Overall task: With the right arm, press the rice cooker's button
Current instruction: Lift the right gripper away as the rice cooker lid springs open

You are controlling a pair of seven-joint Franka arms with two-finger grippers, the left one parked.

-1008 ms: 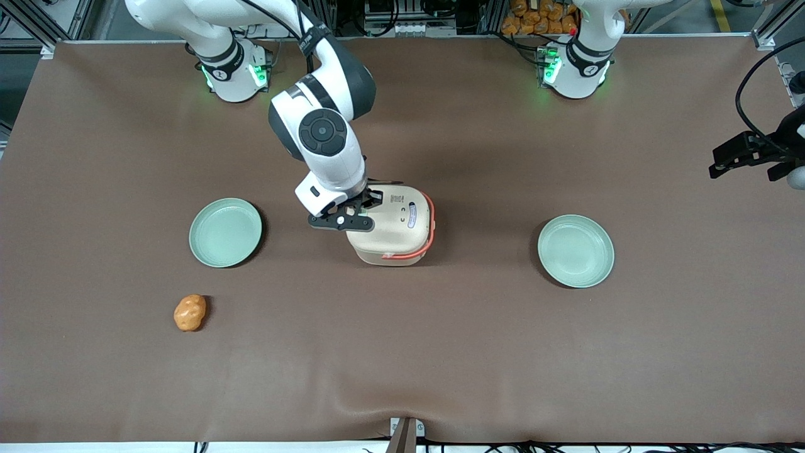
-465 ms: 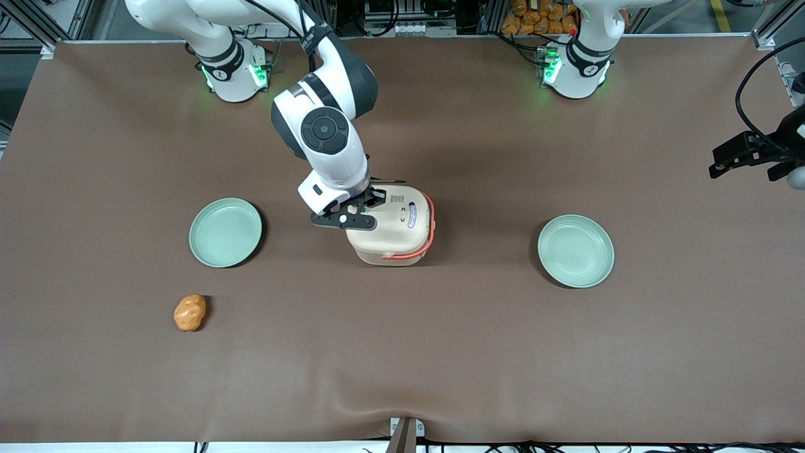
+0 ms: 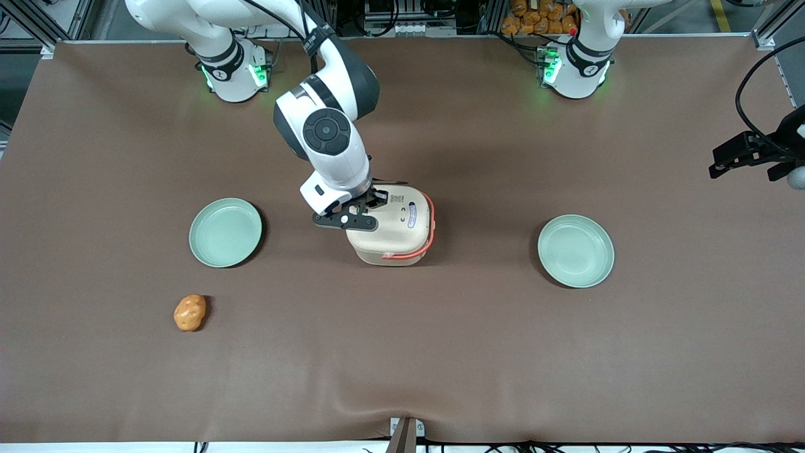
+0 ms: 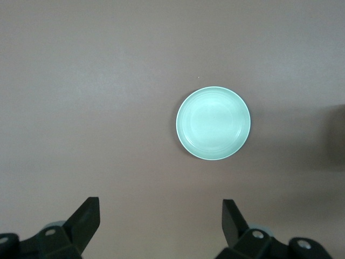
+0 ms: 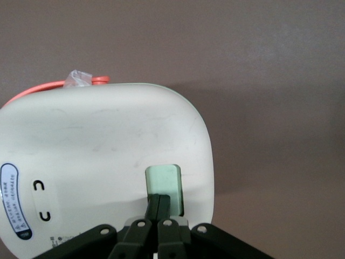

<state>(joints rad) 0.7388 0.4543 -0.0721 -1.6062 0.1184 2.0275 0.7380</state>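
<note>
The cream rice cooker [image 3: 395,225] with an orange handle stands mid-table. Its pale green button [image 5: 164,182] sits in the lid [image 5: 102,156] near one edge. The right arm [image 3: 324,135] reaches down over the cooker. Its black gripper [image 5: 159,198] is shut, the two fingertips pressed together and resting on the button's nearer end. In the front view the gripper [image 3: 368,204] covers the button, at the lid's edge toward the working arm's end.
One green plate [image 3: 225,232] lies toward the working arm's end, another green plate [image 3: 575,250] toward the parked arm's end. An orange lumpy object [image 3: 189,313] sits nearer the front camera than the first plate. A blue-white label [image 5: 12,200] marks the lid.
The right arm has shifted slightly toward the cooker's middle, bringing the shut gripper a little farther over the lid. The cooker has not moved.
</note>
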